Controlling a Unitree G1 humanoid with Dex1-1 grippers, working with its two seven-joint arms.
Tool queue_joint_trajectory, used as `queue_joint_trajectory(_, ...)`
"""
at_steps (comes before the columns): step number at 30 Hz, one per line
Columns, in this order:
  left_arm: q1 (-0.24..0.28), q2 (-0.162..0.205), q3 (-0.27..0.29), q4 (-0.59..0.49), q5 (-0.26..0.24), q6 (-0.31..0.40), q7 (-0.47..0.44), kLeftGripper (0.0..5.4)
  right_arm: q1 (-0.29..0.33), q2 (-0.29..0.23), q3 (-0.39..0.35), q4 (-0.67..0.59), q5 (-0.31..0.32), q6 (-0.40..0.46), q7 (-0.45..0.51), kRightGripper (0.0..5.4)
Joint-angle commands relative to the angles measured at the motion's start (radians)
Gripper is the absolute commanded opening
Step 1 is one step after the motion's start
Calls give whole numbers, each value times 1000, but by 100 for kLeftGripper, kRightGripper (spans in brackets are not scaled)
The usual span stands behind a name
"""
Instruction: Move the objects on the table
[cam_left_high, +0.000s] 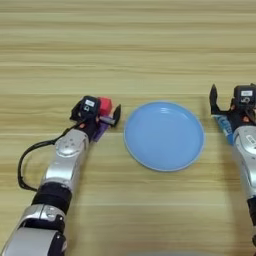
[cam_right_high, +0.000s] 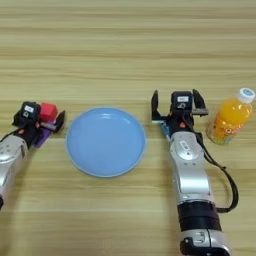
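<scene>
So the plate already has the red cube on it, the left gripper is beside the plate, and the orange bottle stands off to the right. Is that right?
Not quite: the plate holds nothing. The red cube sits on the table left of it, at the left gripper, as the right eye view shows. The orange bottle does stand to the right.

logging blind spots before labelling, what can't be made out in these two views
- Flat purple bar: mostly hidden under the left gripper in both views.
- Blue glue-stick tube: only a sliver shows beneath the right gripper.
- Small orange-liquid bottle: outside the left eye view.
- Small red cube: whether it is gripped is unclear.
</scene>
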Motion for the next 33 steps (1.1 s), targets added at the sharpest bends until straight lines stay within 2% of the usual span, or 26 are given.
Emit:
queue_joint_trajectory(1, -18, -5, 9, 34, 10, -21, 14, 536, -15, -4, 0, 11, 3, -8, 1, 540)
queue_joint_trajectory(5, -24, -6, 12, 49, 8, -32, 13, 536, -15, -5, 0, 12, 3, -10, 1, 540)
queue_joint_trajectory(8, -26, -7, 13, 55, 6, -40, 9, 509, -15, -5, 0, 12, 4, -10, 0, 540)
queue_joint_trajectory(22, -38, -15, 24, 87, -2, -60, 0, 341, -13, -3, 0, 5, 3, -8, -2, 540)
queue_joint_trajectory(33, -44, -18, 35, 99, -7, -74, -8, 235, -13, -5, -2, 7, 5, -9, 0, 540)
